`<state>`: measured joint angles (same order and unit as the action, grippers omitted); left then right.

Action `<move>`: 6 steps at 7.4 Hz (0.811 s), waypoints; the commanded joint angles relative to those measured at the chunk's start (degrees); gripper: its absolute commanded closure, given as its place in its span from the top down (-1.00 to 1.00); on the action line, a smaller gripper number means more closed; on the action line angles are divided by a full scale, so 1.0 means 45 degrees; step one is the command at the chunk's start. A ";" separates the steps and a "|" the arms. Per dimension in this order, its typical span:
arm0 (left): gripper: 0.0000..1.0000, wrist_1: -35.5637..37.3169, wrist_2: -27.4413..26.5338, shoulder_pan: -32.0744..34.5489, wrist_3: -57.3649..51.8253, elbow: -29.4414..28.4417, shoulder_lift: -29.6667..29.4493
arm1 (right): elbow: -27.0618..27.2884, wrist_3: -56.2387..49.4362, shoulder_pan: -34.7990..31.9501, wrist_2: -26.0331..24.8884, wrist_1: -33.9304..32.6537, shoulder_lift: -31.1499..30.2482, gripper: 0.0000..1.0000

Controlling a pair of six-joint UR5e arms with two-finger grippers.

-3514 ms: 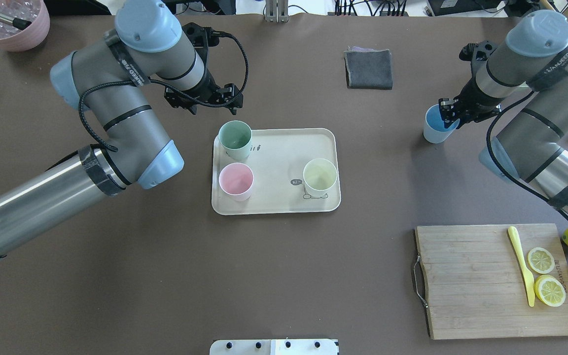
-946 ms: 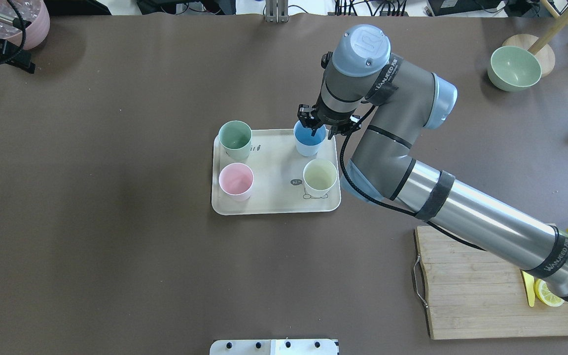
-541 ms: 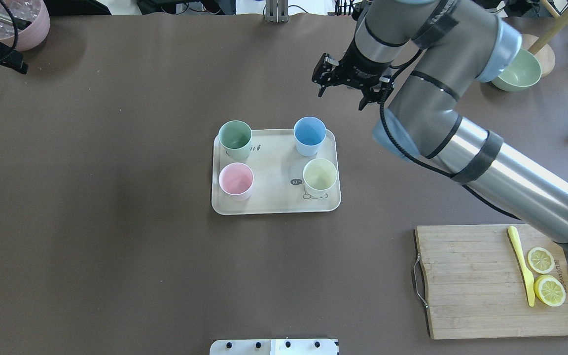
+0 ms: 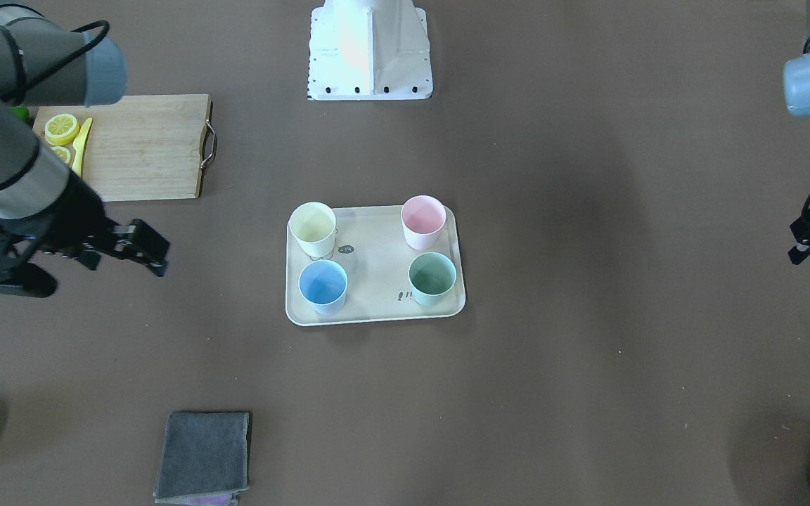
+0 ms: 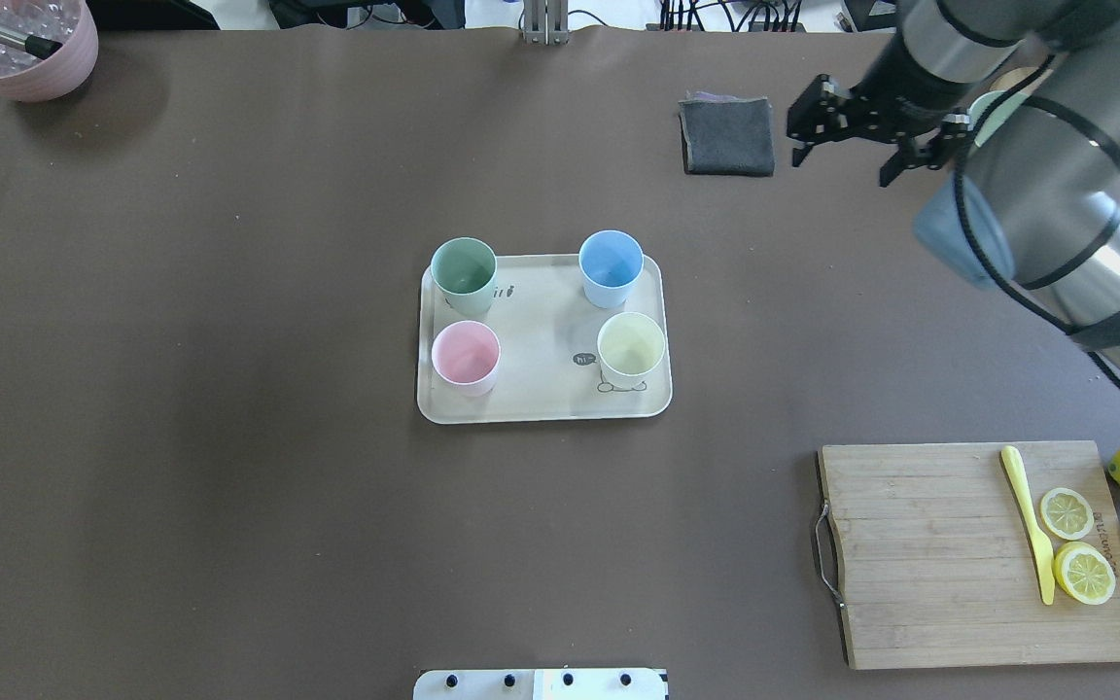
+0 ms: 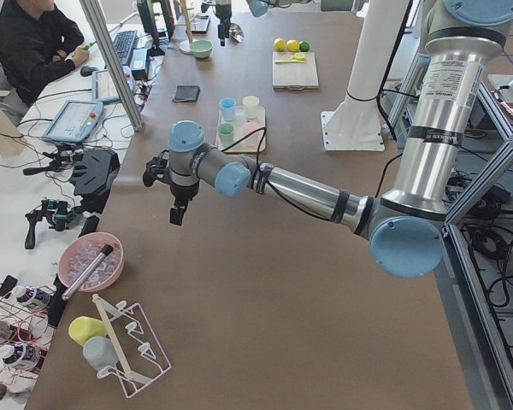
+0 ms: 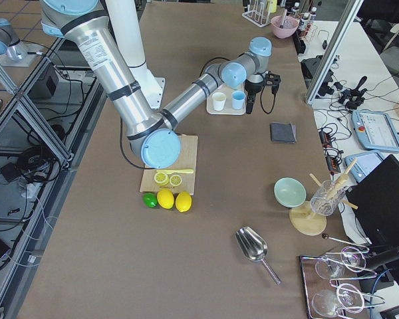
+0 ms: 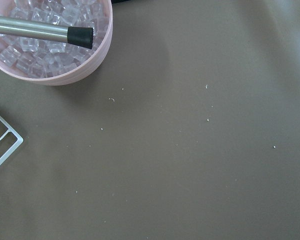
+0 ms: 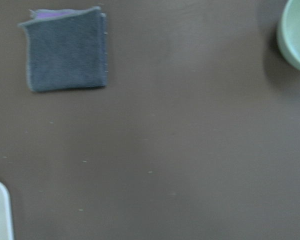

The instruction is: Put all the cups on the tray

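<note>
1. All four cups stand upright on the cream tray [image 5: 541, 416] at mid-bench [image 5: 229, 506]: mint green cup [image 5: 464, 275] at 10 o'clock, light blue cup [image 5: 611, 267] at 2, pale yellow cup [image 5: 631, 348] at 4, and pink cup [image 5: 466, 356] at 8.
2. The right end effector [image 5: 840, 160] hangs at 2 o'clock from the tray, just beside the grey folded cloth [image 5: 727, 136]. Its jaws are spread wide and hold nothing.
3. The left end effector [image 4: 809, 239] is far off at 10 o'clock, near the pink ice bowl [image 5: 30, 49]. It is fully open.
</note>
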<state>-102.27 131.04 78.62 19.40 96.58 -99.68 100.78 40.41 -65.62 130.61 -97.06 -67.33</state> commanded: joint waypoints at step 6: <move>0.96 -0.0106 0.0686 0.1668 -0.0073 0.0120 0.2244 | -0.2120 -0.8862 -0.5493 0.1230 0.0007 -0.4607 1.00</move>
<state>-102.73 134.25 84.72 19.08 97.06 -91.54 92.58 2.11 -88.24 136.27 -97.10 -86.93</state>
